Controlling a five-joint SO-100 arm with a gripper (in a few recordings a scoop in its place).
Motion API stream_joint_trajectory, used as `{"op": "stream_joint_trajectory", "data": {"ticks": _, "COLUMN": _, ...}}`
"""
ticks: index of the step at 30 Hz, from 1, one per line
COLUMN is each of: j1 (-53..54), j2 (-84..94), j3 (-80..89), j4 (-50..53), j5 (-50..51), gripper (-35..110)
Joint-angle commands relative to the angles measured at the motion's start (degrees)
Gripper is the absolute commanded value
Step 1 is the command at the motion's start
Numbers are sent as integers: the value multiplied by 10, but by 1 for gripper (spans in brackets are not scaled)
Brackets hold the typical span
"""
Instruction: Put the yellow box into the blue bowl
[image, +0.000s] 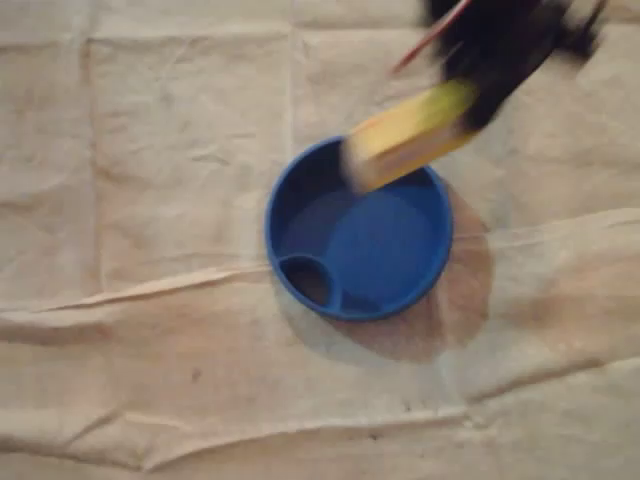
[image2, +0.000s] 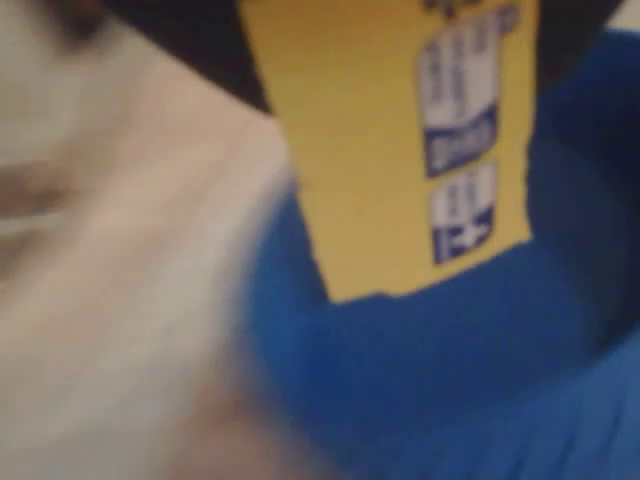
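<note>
A yellow box (image: 405, 135) hangs tilted over the far rim of the blue bowl (image: 375, 250), blurred by motion. My black gripper (image: 478, 95) comes in from the top right and is shut on the box's upper end. In the wrist view the yellow box (image2: 395, 150) with blue-and-white labels points down from the top, its free end above the inside of the blue bowl (image2: 450, 380). The bowl has a small round compartment at its lower left and holds nothing.
A creased beige cloth (image: 150, 200) covers the whole table, with raised folds running across below the bowl. A thin red wire (image: 425, 40) runs along the arm at the top.
</note>
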Motion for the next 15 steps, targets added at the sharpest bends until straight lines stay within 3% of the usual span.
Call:
{"op": "stream_joint_trajectory", "data": {"ticks": 1, "j1": 23, "j2": -26, "j3": -115, "j4": 3, "j5": 2, "gripper": 0}}
{"op": "stream_joint_trajectory", "data": {"ticks": 15, "j1": 62, "j2": -139, "j3": -205, "j4": -4, "j5": 1, "gripper": 0}}
